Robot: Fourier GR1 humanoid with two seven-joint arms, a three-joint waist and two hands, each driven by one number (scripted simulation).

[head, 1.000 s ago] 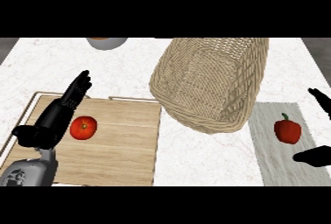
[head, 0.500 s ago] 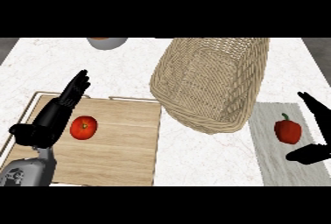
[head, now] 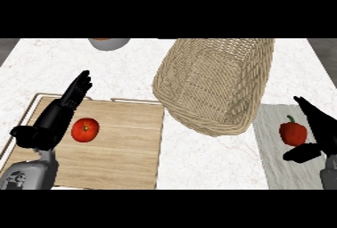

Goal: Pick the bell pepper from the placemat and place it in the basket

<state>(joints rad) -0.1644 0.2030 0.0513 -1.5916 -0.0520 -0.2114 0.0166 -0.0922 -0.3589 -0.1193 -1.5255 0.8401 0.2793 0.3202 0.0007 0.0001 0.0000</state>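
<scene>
Against the earlier views, little differs on my left side: my left hand (head: 56,119) stays where it was, open with straight fingers pointing up and away, resting over the left part of the wooden cutting board (head: 121,147). The tomato (head: 85,130) lies on that board just beside this hand, in the same spot as before. The woven basket (head: 214,84) has not shifted either; it lies in the middle of the white marble counter (head: 132,71), its near rim just beside the grey placemat (head: 283,164).

The change is on my right. My right hand (head: 316,133) has come in from the right edge and now sits just beside the red bell pepper (head: 293,132), which is on the placemat, not in the basket. The fingers are spread straight, pointing up past the pepper's right side, with the thumb stretched out below it. They are not curled round the pepper, and I cannot tell whether they touch it.

Part of my right hand and its forearm are cut off by the right edge of the view. My left forearm is cut off at the bottom. At the top edge a grey bowl (head: 108,42) shows only its near part, with something orange inside that I cannot make out.

I can read no writing or labels anywhere.
</scene>
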